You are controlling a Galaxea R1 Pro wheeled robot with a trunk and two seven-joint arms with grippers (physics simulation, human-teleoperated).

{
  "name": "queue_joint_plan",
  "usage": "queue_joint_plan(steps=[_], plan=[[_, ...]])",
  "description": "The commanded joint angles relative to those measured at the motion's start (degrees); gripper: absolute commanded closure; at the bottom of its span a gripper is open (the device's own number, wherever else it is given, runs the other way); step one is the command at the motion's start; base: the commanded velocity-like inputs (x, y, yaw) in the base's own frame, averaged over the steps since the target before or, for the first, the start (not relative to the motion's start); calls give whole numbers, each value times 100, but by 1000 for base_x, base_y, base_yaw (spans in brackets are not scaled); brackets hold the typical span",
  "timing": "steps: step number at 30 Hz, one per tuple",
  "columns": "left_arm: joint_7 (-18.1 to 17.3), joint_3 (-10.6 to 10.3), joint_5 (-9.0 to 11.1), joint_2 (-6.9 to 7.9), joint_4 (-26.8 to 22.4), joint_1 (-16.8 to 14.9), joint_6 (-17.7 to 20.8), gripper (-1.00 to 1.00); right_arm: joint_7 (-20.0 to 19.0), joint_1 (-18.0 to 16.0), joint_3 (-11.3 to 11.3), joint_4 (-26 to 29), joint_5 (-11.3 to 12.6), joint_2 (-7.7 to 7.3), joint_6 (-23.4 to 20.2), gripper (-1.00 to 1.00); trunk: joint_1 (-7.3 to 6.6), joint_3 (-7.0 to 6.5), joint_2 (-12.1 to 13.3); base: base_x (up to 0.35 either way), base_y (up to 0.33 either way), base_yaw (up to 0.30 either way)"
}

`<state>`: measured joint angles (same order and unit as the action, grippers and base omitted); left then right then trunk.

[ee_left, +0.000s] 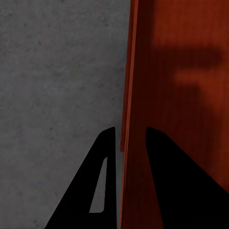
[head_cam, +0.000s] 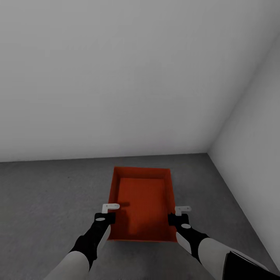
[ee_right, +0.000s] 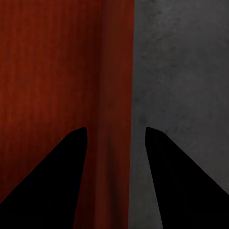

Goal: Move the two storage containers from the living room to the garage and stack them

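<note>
From the head view, one orange bin (head_cam: 142, 202) sits low over the grey concrete floor (head_cam: 50, 194) near the white wall corner (head_cam: 217, 128), its long axis running away from the robot. The left claw (head_cam: 110, 208) is at its left wall, the right claw (head_cam: 182, 210) at its right wall, both equally near.

In the left wrist view, the left claw (ee_left: 129, 138) straddles the bin wall (ee_left: 128, 95), narrow around it.

In the right wrist view, the right claw (ee_right: 116, 131) stands wider astride its wall (ee_right: 117, 71); contact I cannot tell.
</note>
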<state>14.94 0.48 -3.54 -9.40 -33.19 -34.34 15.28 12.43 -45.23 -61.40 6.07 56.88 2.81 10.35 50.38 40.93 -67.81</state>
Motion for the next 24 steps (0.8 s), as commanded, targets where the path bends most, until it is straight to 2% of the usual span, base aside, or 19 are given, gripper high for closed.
queue_joint_plan(steps=[1, 24], plan=[[35, 25, -120, 34, -18, -3, 54, 100, 14, -3, 32, -106, 42, -7, 20, 100, 0, 5, -3, 0, 0, 0], [27, 30, -101, 34, -12, -3, 60, 100, 14, -3, 32, -106, 42, 9, 20, 100, 0, 6, -3, 0, 14, 0]])
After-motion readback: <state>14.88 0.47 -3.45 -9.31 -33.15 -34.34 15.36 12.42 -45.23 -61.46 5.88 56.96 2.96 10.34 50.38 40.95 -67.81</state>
